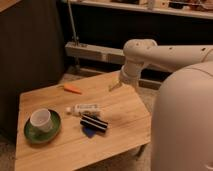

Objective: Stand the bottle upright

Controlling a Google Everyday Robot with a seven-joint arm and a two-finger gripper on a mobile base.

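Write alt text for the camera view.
A bottle lies on its side on the table. The open gripper hovers over the far edge, apart from it. Nearby: a cup on a saucer, a carrot, a black block.

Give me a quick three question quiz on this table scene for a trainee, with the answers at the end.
1. True or false: the bottle stands upright.
2. Fill in: the white cup sits on a green ___.
3. The gripper is: A over the cup, B by the table's far edge, C clamped on the bottle.
Key: 1 false, it lies on its side. 2 saucer. 3 B.
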